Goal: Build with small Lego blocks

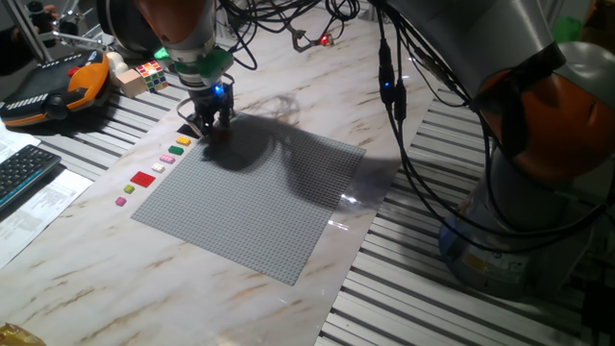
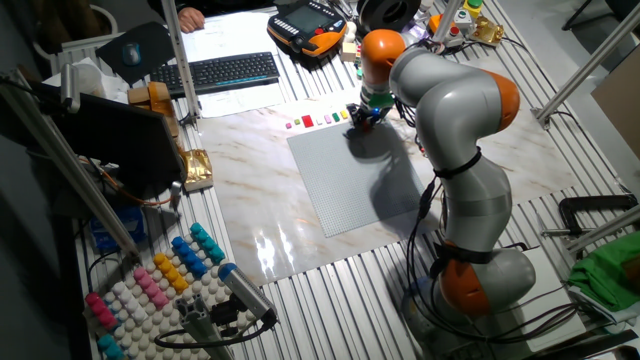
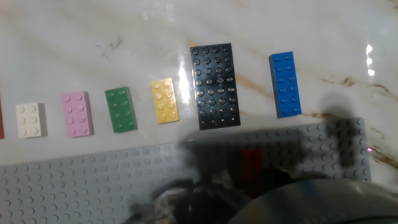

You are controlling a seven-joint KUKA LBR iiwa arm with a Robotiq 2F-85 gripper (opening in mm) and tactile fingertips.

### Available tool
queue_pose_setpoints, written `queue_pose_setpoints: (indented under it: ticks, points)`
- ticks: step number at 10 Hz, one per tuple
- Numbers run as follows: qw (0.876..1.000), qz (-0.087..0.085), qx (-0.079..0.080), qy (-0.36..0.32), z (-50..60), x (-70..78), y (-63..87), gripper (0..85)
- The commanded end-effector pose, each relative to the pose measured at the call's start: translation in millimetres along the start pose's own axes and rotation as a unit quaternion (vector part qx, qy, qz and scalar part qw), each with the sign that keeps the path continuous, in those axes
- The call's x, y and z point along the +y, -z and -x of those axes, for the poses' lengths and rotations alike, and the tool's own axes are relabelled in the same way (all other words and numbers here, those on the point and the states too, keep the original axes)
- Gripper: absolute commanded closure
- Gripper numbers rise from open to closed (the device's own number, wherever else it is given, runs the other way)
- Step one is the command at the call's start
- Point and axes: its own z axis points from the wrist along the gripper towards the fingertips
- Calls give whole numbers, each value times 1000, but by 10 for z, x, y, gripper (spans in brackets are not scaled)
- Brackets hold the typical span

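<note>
My gripper stands low over the far left corner of the grey baseplate, also seen in the other fixed view. A small red brick lies in shadow on the baseplate right under it, its near end hidden by blurred parts of my hand. I cannot tell whether the fingers hold it. Beside the plate lie a row of loose bricks: white, pink, green, yellow, black and blue. A larger red brick lies further along the row.
A multicoloured puzzle cube and an orange-black pendant sit behind the gripper. A keyboard lies to the left. Black cables hang over the plate's far right. A tray of coloured pegs stands at the table's other end.
</note>
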Motion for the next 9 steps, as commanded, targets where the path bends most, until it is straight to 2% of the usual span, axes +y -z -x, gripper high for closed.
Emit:
queue_pose_setpoints:
  ticks: [1, 5, 7, 9]
  points:
    - [1000, 1, 0, 0, -2, 0, -2, 470]
    - [1000, 4, -2, 3, -20, 0, -36, 580]
    - [1000, 7, -3, 8, -29, 3, -29, 677]
    - [1000, 4, 0, 14, -42, 9, 44, 673]
